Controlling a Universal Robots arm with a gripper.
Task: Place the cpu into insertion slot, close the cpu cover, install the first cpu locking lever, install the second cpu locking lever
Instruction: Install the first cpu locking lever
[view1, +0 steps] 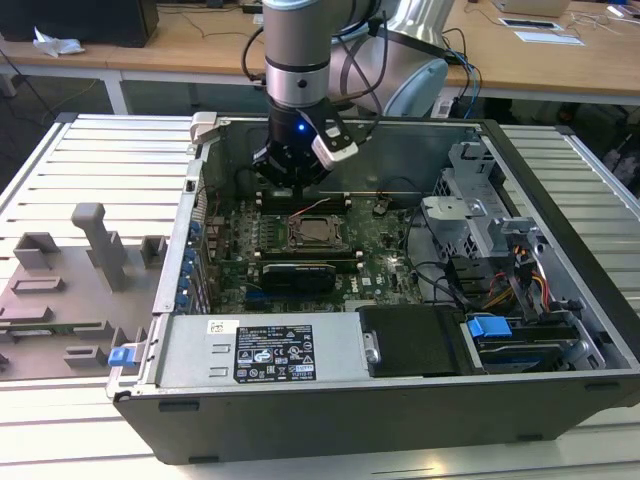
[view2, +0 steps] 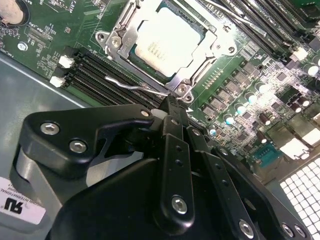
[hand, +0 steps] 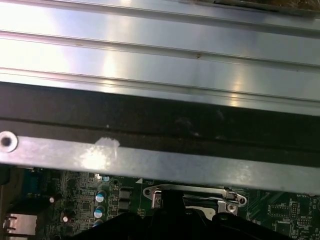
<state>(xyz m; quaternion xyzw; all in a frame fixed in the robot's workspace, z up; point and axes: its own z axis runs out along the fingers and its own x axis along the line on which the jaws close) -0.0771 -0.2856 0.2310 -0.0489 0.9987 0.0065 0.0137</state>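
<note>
Second wrist view first: cpu (view2: 167, 44) seated in the insertion slot (view2: 146, 59), silvery top showing through the square window of the cpu cover (view2: 210, 42), frame lying flat around it, screws at the corners. Just beside the socket, a thin locking lever (view2: 131, 86) angled across the black memory slots (view2: 107, 70), not tucked under any catch as far as can be seen. Directly over that lever end, the gripper (view2: 172, 107), black links converging to a narrow tip close to the socket corner; jaws look drawn together with nothing between them, though contact with the lever cannot be told. Around it all, the green motherboard (view2: 45, 30) with rows of capacitors.

Over to the first wrist view: socket frame edge (hand: 195, 192) peeking below the grey metal wall of the computer case (hand: 160, 160).

Out to the exterior view: gripper (view1: 296, 185) lowered inside the open computer case (view1: 560, 200), just above the socket (view1: 313, 232) on the motherboard (view1: 385, 260). Case resting on a ribbed metal counter (view1: 90, 160), grey fixture block (view1: 60, 290) lying toward the exterior view's left.
</note>
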